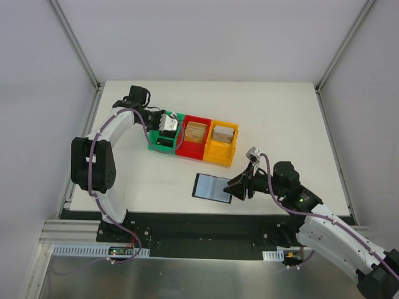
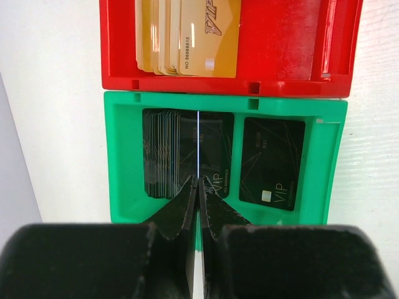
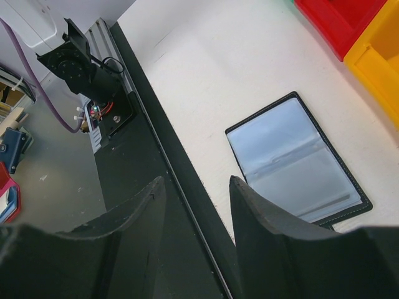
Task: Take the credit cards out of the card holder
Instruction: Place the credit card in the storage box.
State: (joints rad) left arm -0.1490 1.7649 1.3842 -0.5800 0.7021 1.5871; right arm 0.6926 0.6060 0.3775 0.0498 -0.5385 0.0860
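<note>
Above green bin (image 2: 118,156), left pincer (image 2: 198,187) clamped on card (image 2: 198,143), edge-on, likely for dropping among black cards (image 2: 159,152); holder (image 1: 212,187) open flat on surface (image 1: 280,112), right pincer (image 3: 198,182) half-spread, empty, beside it.

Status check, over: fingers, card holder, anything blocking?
Left fingers shut on an edge-on card over the green bin. Right fingers open, empty, beside card holder. Card holder open flat on table, unobstructed.

Left fingers (image 2: 181,208) pressed together, right fingers (image 3: 262,230) parted, left arm (image 1: 118,128) stretched forward
</note>
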